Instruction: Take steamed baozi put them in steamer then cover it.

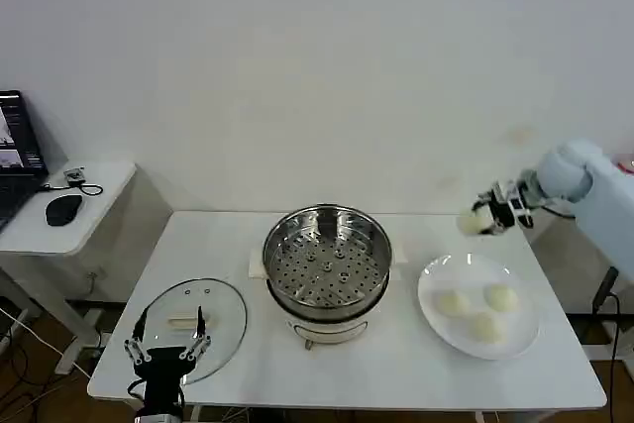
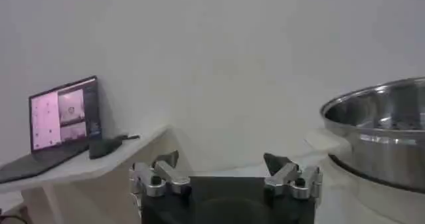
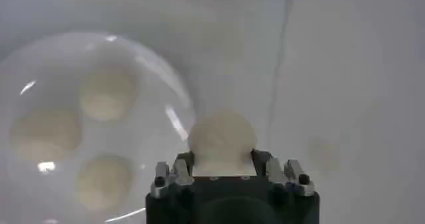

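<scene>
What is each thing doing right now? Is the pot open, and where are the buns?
steamer: uncovered, tray bare.
glass lid: flat on the table, off the steamer.
plate: holds three baozi.
fourth baozi: gripped, lifted above the table.
right gripper: shut on it.
left gripper: open, over the lid.

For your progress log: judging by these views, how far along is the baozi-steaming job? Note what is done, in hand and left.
Done: nothing is in the steamer yet; its perforated tray is bare. In hand: the right gripper holds one baozi lifted above the table beside the white plate. Left: three baozi wait on the plate, and the glass lid lies on the table by the open left gripper, so covering remains.
</scene>
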`<action>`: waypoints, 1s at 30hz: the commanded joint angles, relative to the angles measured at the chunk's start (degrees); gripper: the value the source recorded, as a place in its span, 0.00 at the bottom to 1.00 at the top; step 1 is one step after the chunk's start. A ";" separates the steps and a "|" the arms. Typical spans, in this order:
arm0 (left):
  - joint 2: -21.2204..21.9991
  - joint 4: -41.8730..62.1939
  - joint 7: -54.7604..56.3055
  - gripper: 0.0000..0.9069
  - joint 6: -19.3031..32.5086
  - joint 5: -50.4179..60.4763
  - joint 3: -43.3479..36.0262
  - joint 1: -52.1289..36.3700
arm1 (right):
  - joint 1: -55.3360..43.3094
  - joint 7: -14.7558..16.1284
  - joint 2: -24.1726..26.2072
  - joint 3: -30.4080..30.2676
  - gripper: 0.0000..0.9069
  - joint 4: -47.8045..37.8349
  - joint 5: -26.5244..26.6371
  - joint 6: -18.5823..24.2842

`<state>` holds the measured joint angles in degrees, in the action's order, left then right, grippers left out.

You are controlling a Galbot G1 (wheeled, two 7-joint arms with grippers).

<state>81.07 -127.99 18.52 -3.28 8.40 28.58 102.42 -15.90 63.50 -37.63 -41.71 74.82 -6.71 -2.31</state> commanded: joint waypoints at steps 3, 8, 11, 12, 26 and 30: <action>0.01 -0.58 0.06 1.00 0.32 0.05 0.43 0.68 | -15.65 -0.46 -6.56 -11.24 0.67 5.80 8.31 -0.63; -0.33 -0.74 0.29 1.00 0.71 0.29 0.80 1.47 | -16.51 -2.53 -12.82 -14.57 0.67 6.24 11.52 -0.06; 0.39 -0.92 0.53 1.00 1.13 0.43 0.99 2.14 | -15.22 -3.22 -16.56 -15.75 0.67 5.85 12.21 0.38; 0.59 -1.12 0.53 1.00 1.34 0.44 1.27 2.41 | -14.75 -3.12 -18.22 -16.55 0.67 5.18 11.80 1.30; 1.32 -1.12 0.89 1.00 1.56 -0.08 2.92 2.61 | -9.52 -5.00 -26.61 -21.81 0.67 -0.98 1.21 14.01; 1.28 -0.91 0.82 1.00 1.46 -0.49 3.16 2.12 | -8.01 -6.23 -27.24 -22.61 0.67 -2.64 -2.08 17.67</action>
<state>82.27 -128.89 19.37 -1.79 8.01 31.49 104.42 -24.32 57.90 -62.16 -62.26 73.40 -6.02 10.93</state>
